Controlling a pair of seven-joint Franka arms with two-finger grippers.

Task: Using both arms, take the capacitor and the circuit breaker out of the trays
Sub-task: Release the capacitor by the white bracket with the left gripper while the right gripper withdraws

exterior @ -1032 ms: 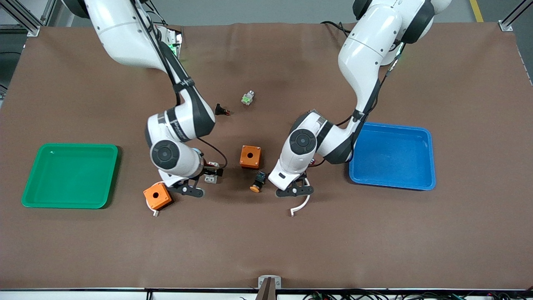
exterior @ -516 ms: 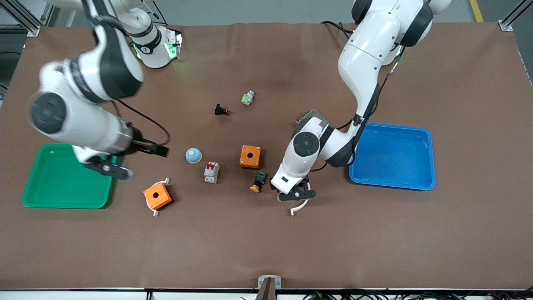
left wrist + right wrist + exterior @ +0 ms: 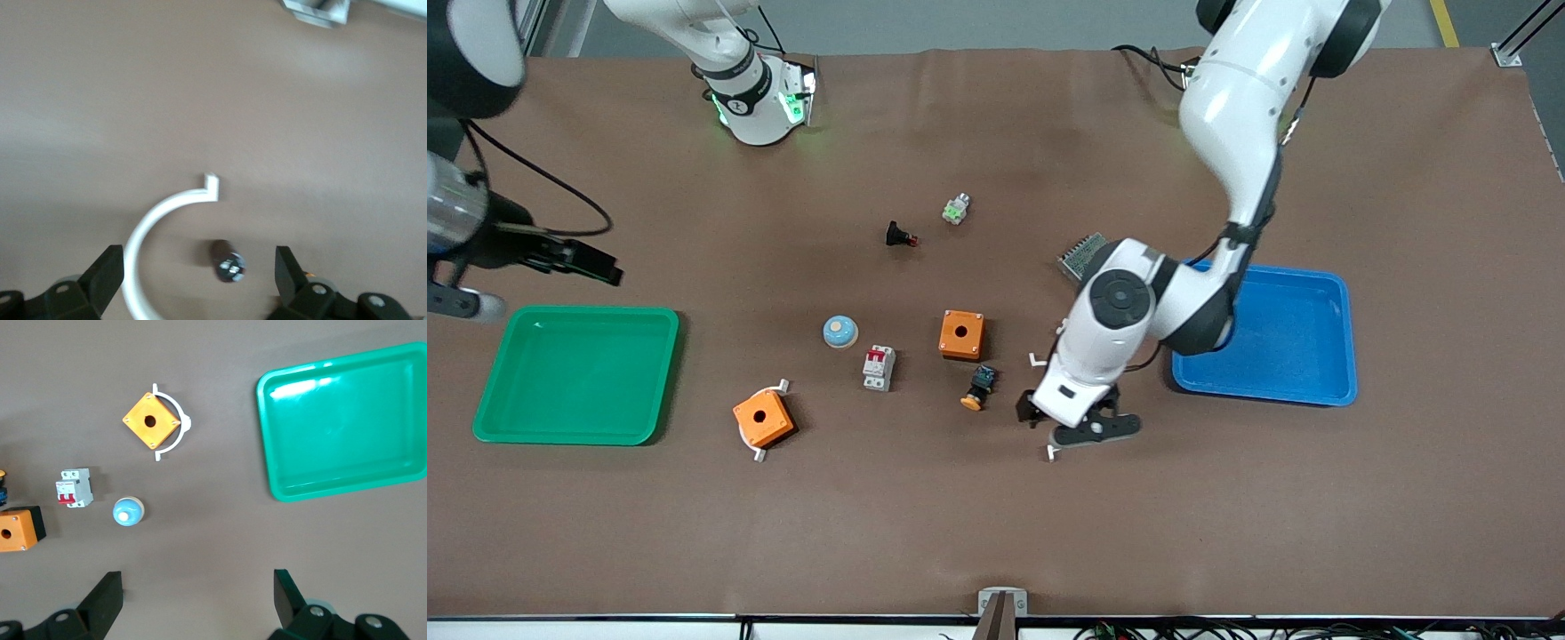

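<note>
The capacitor (image 3: 227, 261), a tiny dark cylinder with a pale top, lies on the brown mat below the open fingers of my left gripper (image 3: 198, 263), inside a white curved clip (image 3: 153, 220). In the front view my left gripper (image 3: 1080, 428) is raised beside the orange-capped button and hides the capacitor. The breaker (image 3: 878, 367), white-grey with a red switch, lies free mid-table and also shows in the right wrist view (image 3: 73, 488). My right gripper (image 3: 454, 300) is open and empty, high over the table's edge beside the green tray (image 3: 663, 373).
A blue tray (image 3: 1343, 338) sits toward the left arm's end. On the mat lie two orange boxes (image 3: 961, 334) (image 3: 763, 418), a black button with orange cap (image 3: 978, 388), a blue dome (image 3: 840, 331), a black part with red tip (image 3: 898, 236) and a green-white part (image 3: 956, 209).
My right arm swung up and away from the breaker toward the green tray, empty; the breaker stayed on the mat. My left gripper shifted a little over the white clip.
</note>
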